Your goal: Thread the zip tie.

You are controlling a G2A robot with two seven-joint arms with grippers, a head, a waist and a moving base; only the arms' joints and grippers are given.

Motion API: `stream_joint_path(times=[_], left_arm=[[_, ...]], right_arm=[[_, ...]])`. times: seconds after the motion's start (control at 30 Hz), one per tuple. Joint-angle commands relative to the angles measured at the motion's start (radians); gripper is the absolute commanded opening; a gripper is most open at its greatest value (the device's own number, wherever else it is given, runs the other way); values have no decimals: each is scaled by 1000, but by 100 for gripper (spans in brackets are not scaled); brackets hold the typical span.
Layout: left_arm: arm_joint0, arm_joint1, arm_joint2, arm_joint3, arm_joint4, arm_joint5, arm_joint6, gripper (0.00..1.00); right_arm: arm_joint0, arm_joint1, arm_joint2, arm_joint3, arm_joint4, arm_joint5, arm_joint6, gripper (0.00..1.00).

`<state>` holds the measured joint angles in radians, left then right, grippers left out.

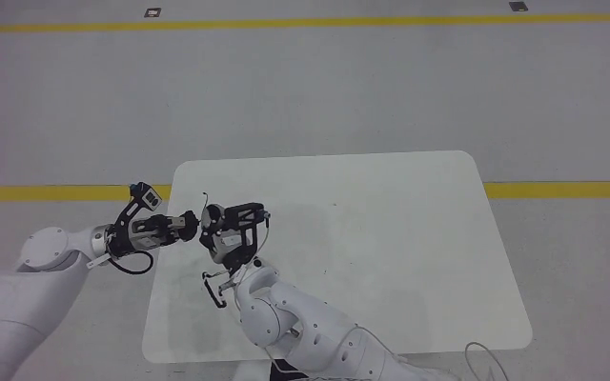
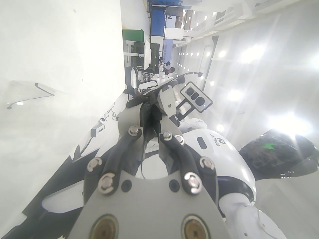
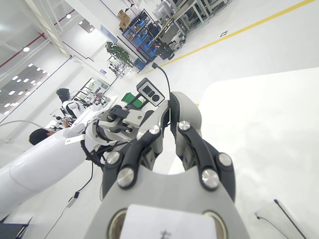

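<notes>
Right jaws: your right gripper [image 3: 170,111] has them pinched together on the zip tie [image 3: 167,79]. The strap rises free from between the pads and curls over to its head.
Left jaws: your left gripper [image 2: 149,105] has them drawn narrow, tip to tip with the right. You cannot tell from these views whether they pinch the strap too.
Why held so: the tie is probably kept off the worktop [image 1: 381,238] so both its ends hang free. With the arms facing each other, one can feed while the other steadies.
Tie position: in the air above the worktop's left edge, towards the far corner, not touching the surface.
Edges: your left arm lies out beyond that edge, and the meeting point sits just inside it.
Open room: the worktop stretches wide to the right, so shift that way if you need swing.
Watch: a loose strip [image 3: 286,213] lies on the worktop; keep your right arm off it.
</notes>
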<state>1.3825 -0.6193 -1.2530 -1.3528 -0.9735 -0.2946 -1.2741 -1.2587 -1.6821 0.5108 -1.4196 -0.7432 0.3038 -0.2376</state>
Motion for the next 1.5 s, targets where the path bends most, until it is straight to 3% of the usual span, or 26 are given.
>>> stream_joint_path(times=[0.0,0.53,1.07,1.47], left_arm=[[1,-2,-4,0,-2,0,-1,0],[11,-16,-25,2,11,18,-15,0],[12,-31,-47,2,12,27,-21,0],[13,-41,-59,6,26,41,-27,0]], right_arm=[[1,-1,-1,4,3,3,3,0],[-8,2,13,-5,23,-31,-39,0],[5,-6,1,17,39,-15,-14,0],[-3,-2,10,4,42,-29,-51,0]])
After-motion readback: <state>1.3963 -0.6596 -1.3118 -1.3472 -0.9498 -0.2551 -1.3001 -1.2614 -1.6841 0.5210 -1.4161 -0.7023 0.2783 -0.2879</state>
